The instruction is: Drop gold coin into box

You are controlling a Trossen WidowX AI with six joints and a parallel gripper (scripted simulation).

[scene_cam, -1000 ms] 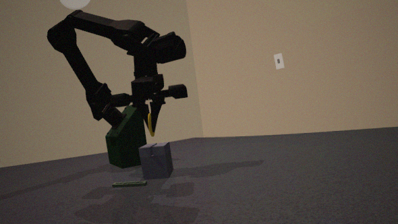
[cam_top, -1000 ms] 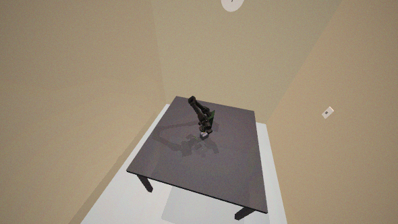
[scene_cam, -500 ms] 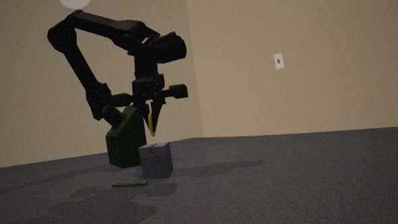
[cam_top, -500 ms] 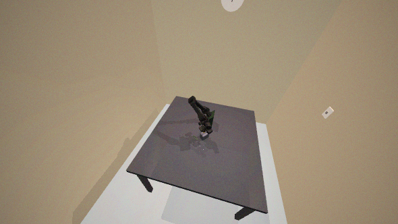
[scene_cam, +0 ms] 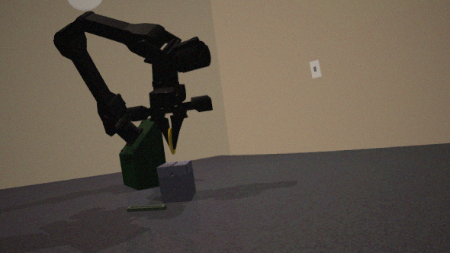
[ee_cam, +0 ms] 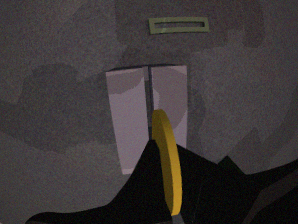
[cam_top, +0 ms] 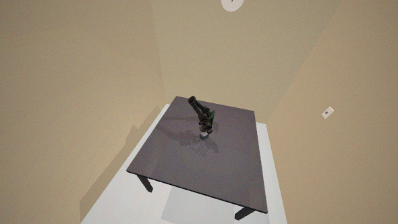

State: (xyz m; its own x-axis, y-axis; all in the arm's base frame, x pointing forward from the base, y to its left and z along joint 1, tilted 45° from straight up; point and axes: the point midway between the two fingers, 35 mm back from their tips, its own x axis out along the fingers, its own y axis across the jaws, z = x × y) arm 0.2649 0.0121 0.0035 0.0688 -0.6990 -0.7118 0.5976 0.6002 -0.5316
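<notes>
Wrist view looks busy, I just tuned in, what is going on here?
The black parallel-jaw gripper is shut on the thin gold coin, holding it edge-down just above the closed grey box. In the wrist view the coin lines up roughly with the narrow dark slot in the lid, though it has not entered. The shallow dark-green holder lies empty on the dark table in front of the box.

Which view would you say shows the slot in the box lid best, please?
The wrist view: the slot runs as a dark line down the lid, with the coin above it. The exterior view shows only a short notch at the box top; the top view is too small.
</notes>
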